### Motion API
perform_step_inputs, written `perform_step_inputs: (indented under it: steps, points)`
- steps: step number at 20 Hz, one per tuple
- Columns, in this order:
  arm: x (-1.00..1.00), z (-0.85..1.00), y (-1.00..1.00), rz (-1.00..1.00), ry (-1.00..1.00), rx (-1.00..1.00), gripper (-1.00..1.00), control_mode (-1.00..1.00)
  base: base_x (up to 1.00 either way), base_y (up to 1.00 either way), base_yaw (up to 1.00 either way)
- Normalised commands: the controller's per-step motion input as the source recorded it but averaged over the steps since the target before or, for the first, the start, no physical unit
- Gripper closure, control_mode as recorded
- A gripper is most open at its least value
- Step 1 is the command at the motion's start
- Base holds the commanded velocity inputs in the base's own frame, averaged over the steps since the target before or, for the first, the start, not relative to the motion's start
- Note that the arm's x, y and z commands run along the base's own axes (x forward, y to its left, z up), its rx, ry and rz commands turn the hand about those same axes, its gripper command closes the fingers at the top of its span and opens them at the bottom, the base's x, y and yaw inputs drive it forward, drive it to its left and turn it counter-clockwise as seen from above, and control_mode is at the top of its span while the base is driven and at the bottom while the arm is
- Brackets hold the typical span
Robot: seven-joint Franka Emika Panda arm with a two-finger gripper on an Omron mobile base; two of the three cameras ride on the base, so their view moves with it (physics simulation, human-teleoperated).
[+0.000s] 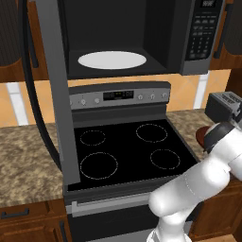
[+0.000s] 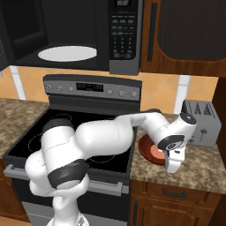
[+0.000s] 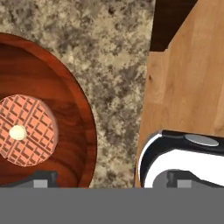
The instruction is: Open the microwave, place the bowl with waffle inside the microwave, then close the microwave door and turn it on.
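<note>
— What's the room like around you?

— A kitchen of speckled granite counter (image 2: 194,174) over brown wood cabinets, with a black-topped stove (image 1: 125,149) set into it.

— And how are you standing?

— My arm folds forward from the base, crosses the stove's front right corner, and bends down at the wrist over the counter to the stove's right. My claw (image 2: 173,166) points downward at the counter's front edge, its jaws spread wide with nothing between them.

— What is nearest your claw?

— The bowl (image 3: 74,109), reddish-brown and glossy, sits on the granite right under my hand. One finger (image 3: 41,178) hangs over its rim, the other over the counter's edge; I cannot tell whether either touches. The waffle (image 3: 27,130) lies flat in the bowl's middle, round and gridded, with a pale dab at its centre.

— Beyond that?

— A grey toaster (image 2: 202,122) stands just behind the bowl, toward the wall.

— And farther up?

— The microwave (image 2: 126,39) hangs above the stove. The microwave door (image 1: 56,94) is swung out to the left, well open, and the white turntable plate (image 1: 112,60) lies bare inside. The keypad (image 1: 201,38) is on its right side.
</note>
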Motion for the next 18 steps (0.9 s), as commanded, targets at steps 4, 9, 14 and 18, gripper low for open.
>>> perform_step_inputs:
  steps: [4, 9, 14, 18]
  points:
    - [0.27, -0.4, 0.01, 0.0, 0.0, -0.04, -1.0, -1.0, 0.0, 0.0, 0.0]
    - [0.16, -0.47, 0.0, 0.0, 0.0, -0.03, -1.0, -1.0, 0.0, 0.0, 0.0]
    - [0.31, -0.33, 0.0, 0.0, 0.0, -0.01, -1.0, -1.0, 0.0, 0.0, 0.0]
    - [0.37, -0.16, 0.0, 0.0, 0.0, 0.0, -1.0, -1.0, 0.0, 0.0, 0.0]
